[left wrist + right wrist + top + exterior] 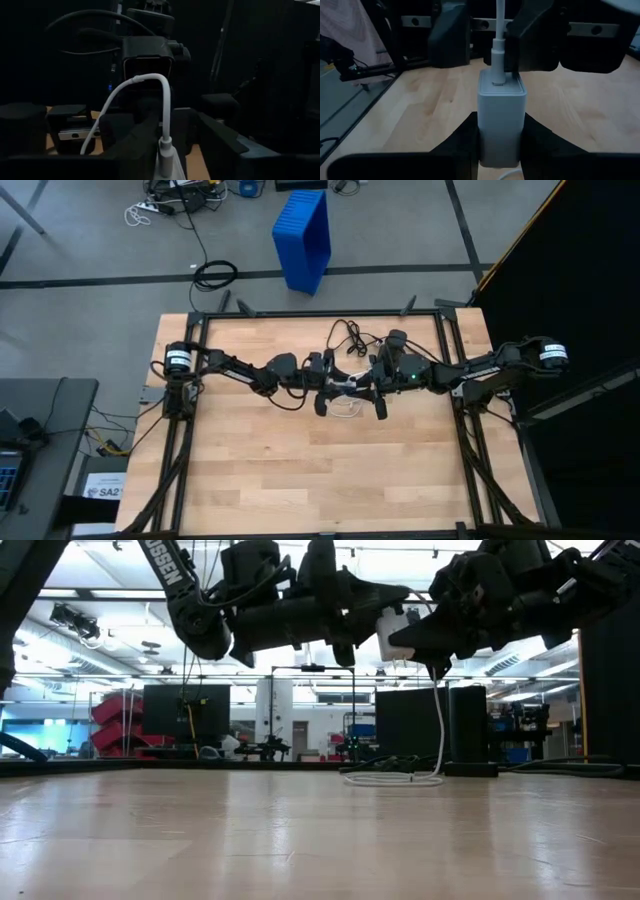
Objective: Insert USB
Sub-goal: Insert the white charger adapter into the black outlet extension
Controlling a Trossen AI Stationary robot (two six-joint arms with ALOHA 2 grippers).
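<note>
The USB is a thin white cable. Its loop lies on the table under both grippers, and one strand hangs down to it. Its white plug sticks in the top of a white charger block, held in mid-air by my shut right gripper. My left gripper faces it from the table's left, slightly open. Its fingers stand on either side of the plug, one close against it and the other apart. My left gripper: I cannot tell whether its nearer finger touches the plug's side. My right gripper pinches the charger block's lower body between its two fingers, coming level from the table's right. The block is lifted clear of the table, its port end facing the left gripper.
A thin black cord lies on the table's far part, behind the grippers. A black frame rims the table. A blue bin stands on the floor beyond the far edge. Bare wood lies toward the near edge.
</note>
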